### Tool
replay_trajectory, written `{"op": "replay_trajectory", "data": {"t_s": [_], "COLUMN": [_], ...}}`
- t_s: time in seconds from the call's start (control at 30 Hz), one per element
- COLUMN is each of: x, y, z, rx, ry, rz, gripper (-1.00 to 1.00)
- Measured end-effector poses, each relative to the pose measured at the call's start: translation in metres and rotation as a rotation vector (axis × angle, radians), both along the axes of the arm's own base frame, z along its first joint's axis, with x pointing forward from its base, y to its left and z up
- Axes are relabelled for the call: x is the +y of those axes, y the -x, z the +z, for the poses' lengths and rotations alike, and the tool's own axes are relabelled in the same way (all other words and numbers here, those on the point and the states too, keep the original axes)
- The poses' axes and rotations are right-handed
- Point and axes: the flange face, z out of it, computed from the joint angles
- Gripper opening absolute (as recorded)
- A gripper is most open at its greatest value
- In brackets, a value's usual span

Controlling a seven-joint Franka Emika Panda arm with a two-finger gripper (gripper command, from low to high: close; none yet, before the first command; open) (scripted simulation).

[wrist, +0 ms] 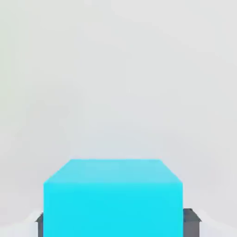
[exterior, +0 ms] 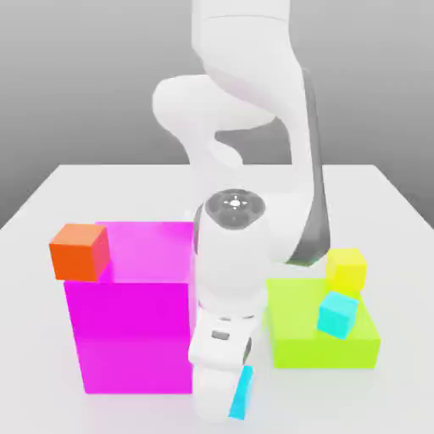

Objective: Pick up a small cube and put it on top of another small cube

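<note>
1 cyan cube [wrist: 113, 208] gripped between 2 fingers of claw [wrist: 113, 223], claw closed to cube width, cube faces plain, 2nd cyan cube [exterior: 337, 314] seen tilted on green block [exterior: 320, 322]

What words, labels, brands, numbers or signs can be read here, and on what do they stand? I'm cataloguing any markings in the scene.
None can be read: the cyan cube in the pincer, the orange cube, the magenta block and the green block look plain, and the arm bears no legible lettering.
</note>
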Motion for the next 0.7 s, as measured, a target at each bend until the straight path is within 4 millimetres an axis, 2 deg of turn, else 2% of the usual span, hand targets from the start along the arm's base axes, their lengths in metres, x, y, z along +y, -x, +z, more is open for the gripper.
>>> {"op": "replay_trajectory", "data": {"t_s": [0.03,0.07,0.23,0.27,0.33,0.37,0.47,0.63,0.7], "x": [0.0,0.0,0.0,0.007,0.036,0.059,0.108,0.159,0.167], "y": [0.0,0.0,0.0,0.002,0.009,0.015,0.037,0.08,0.086], "z": [-0.004,0.0,0.05,0.061,0.081,0.09,0.12,0.166,0.155], "rx": [0.0,-0.001,-0.001,0.001,0.005,0.007,0.012,0.005,0.002], "ry": [0.0,0.0,0.0,-0.004,-0.017,-0.022,-0.028,-0.009,-0.004], "rz": [0.0,0.0,0.001,0.005,0.028,0.057,0.109,0.142,0.15], "gripper": [-1.0,-1.0,-1.0,-1.0,-1.0,-1.0,-1.0,-1.0,-1.0]}}
